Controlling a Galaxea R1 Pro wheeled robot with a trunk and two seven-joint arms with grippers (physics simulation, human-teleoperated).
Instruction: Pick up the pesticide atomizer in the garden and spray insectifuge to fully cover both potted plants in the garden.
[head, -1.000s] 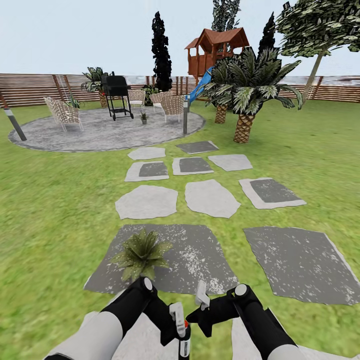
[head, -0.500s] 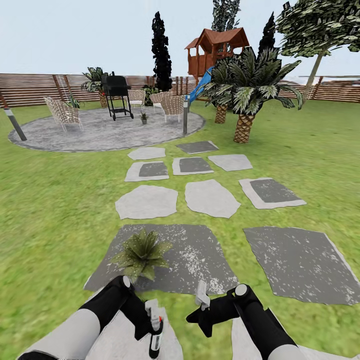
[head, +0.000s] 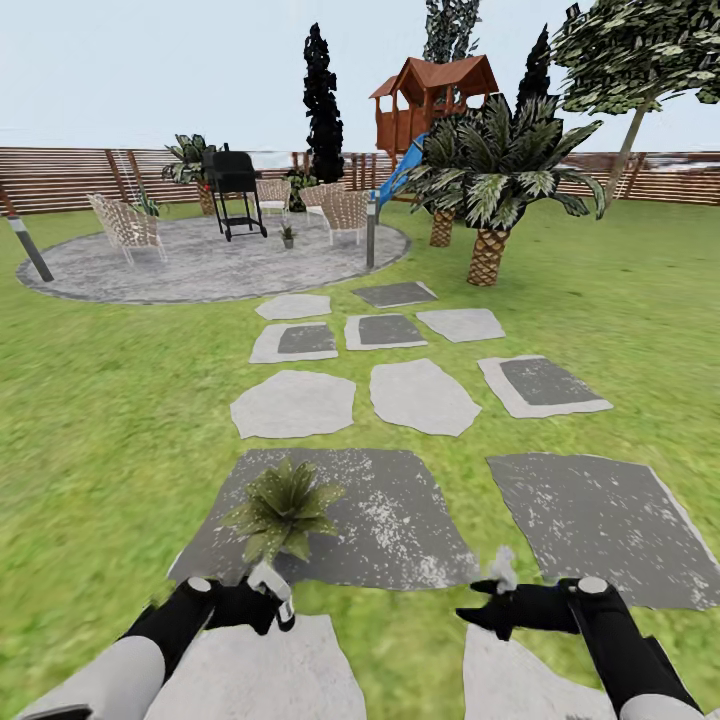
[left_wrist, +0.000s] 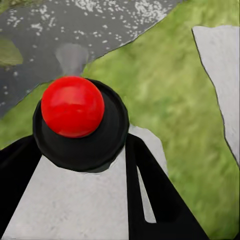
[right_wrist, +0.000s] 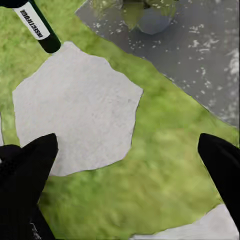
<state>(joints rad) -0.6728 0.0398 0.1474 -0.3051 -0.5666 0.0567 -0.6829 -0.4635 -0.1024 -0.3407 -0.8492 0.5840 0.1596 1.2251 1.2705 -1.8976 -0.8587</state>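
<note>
Green lawn (head: 110, 400), grey stepping slabs (head: 420, 395), round patio (head: 200, 262), slatted fence (head: 60, 178) behind. My left end effector (head: 262, 600) is clamped on the pesticide atomizer (left_wrist: 73, 106), low over a pale slab (head: 270, 670); red nozzle faces my left wrist camera. My right end effector (right_wrist: 125, 160) hangs over grass, fingers wide apart, holding nothing. One potted plant (head: 283, 507) sits on a dark slab (head: 390, 520) just beyond my left arm. Its grey pot (right_wrist: 152, 21) holds the leaves.

Far patio plant (head: 288, 235) too small
</note>
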